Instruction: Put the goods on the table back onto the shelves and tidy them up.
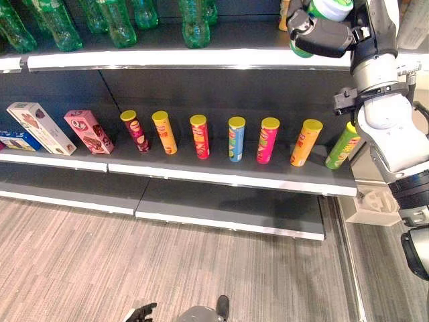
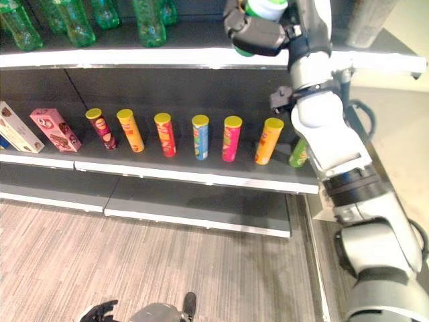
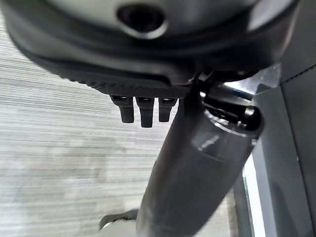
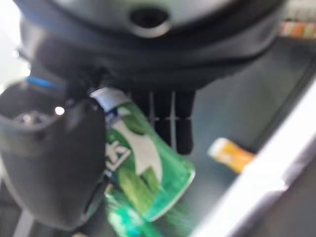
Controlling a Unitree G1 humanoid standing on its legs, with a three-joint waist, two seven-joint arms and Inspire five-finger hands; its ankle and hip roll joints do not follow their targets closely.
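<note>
Right hand at upper right of frame, fingers curled round a green can, holding it over the top shelf, likely to set it down by the bottles. Left hand idle, fingers relaxed.

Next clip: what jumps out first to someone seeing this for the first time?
The right robot hand is raised at the top shelf, fingers curled round a green can with a white lid. Below it, a row of colourful upright snack tubes lines the middle shelf, with a few boxes to the left. Green bottles stand on the top shelf.
</note>
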